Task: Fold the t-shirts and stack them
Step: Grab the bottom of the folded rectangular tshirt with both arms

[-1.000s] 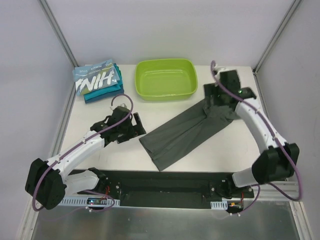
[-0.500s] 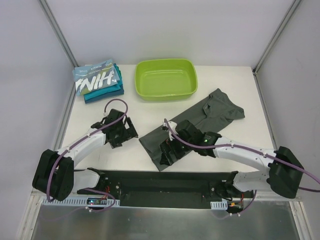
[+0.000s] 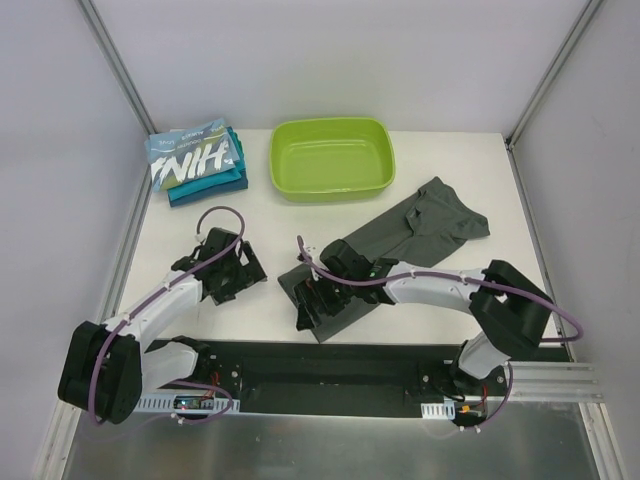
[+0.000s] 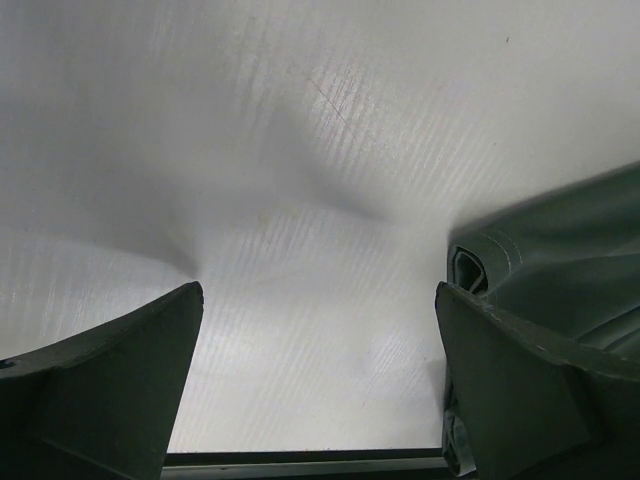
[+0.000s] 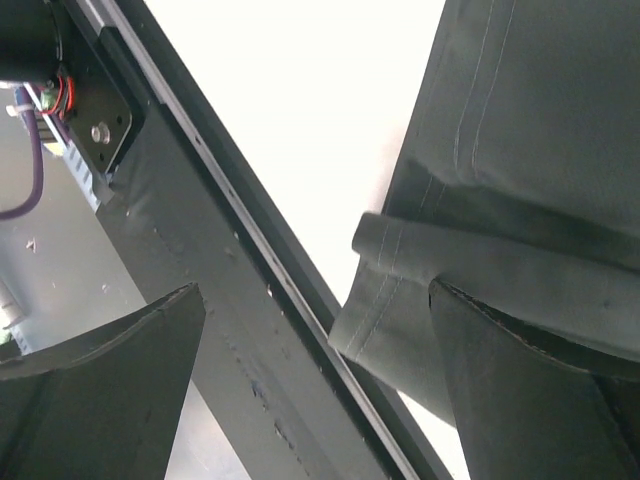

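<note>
The grey shirt (image 3: 420, 235) lies spread in a long slant across the counter (image 3: 500, 175). Its far end is near the right back corner, and its near end lies close to the black strip (image 3: 330, 360) at the front edge.

The right arm reaches leftward across the front. The right hand (image 3: 308, 300) is over the shirt's near end. In the right wrist view its fingers (image 5: 100, 400) are spread wide with nothing pinched between them. One finger lies over the strip and the other over the cloth, with a folded hem corner in the gap. Whether a fingertip touches the cloth cannot be told.

The left hand (image 3: 240, 275) is just left of that same end of the shirt. Its fingers (image 4: 110, 390) are also spread, with nothing held and bare counter between them. The shirt's edge lies just beside the right finger.

At the back left sits a folded stack, well apart from both hands. In it the blue shirt (image 3: 190, 160) with white letters lies on top of the teal shirts (image 3: 205, 190). The green tub (image 3: 330, 190) stands at the back centre, just beside the stack.
</note>
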Controlling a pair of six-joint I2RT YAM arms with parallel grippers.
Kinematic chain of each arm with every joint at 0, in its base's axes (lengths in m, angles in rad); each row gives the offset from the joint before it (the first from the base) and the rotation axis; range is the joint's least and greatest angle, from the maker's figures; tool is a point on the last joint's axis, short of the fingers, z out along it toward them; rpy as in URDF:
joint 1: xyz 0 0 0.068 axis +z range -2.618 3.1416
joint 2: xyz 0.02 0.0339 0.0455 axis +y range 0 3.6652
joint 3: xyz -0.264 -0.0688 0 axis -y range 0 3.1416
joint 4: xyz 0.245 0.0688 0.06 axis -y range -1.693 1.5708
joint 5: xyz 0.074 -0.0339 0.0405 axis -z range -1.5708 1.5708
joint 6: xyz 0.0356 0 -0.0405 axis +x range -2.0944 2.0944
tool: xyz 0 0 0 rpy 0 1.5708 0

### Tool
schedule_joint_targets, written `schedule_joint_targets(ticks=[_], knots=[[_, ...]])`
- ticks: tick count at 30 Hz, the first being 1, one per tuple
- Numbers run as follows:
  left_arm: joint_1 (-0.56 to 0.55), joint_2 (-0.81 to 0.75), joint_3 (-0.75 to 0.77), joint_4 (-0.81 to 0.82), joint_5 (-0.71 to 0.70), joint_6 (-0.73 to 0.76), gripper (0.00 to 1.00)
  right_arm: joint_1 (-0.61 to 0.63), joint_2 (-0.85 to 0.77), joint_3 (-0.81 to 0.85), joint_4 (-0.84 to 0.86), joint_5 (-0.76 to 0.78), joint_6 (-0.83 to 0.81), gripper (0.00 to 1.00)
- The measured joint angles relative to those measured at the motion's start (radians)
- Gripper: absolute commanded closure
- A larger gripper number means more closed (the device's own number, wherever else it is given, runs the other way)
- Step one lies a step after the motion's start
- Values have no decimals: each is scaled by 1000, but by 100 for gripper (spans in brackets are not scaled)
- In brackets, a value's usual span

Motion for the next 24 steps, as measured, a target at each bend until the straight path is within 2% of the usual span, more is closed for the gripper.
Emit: schedule_joint_targets(ticks=[10, 17, 24], knots=[[25, -49, -11, -10, -6, 11, 1, 0, 129, 105, 4, 21, 1, 4], [38, -77, -16, -18, -6, 23, 1, 0, 163, 129, -13, 28, -11, 4], [38, -86, -15, -20, 20, 36, 1, 37, 144, 193, -165, 108, -96, 3]])
